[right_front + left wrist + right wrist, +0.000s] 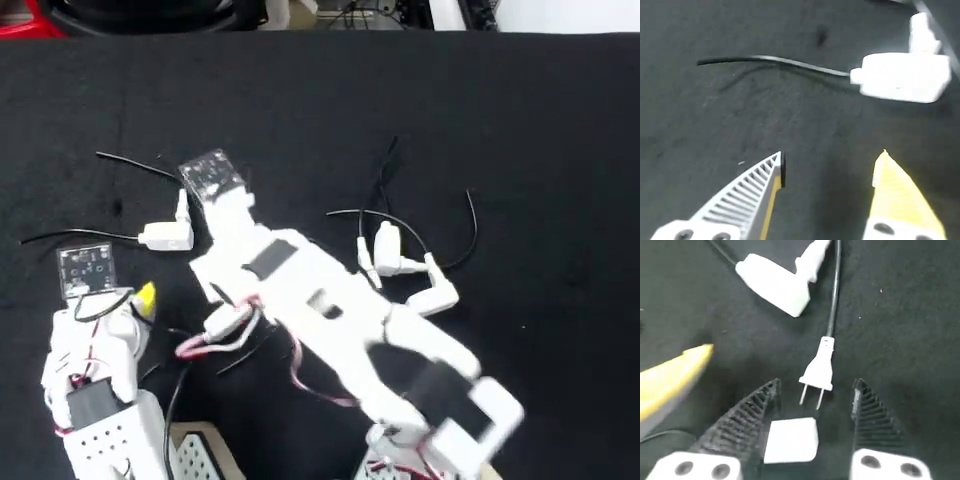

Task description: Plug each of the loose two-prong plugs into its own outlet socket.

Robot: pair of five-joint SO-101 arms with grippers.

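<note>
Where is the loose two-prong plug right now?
In the right wrist view, the loose plug lies on the black cloth between the fingers of the open right tool, its prongs pointing at a white block.

I make this out as a robotics lab; black-draped worktop (540, 110); two arms (330, 300) with exposed wiring (215, 342); perforated base plates (195, 455); cables (352, 12) behind.

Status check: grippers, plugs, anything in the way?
Left gripper open, empty, short of white outlet. Right gripper open over loose two-prong plug, not gripped. Left's yellow finger close alongside.
</note>
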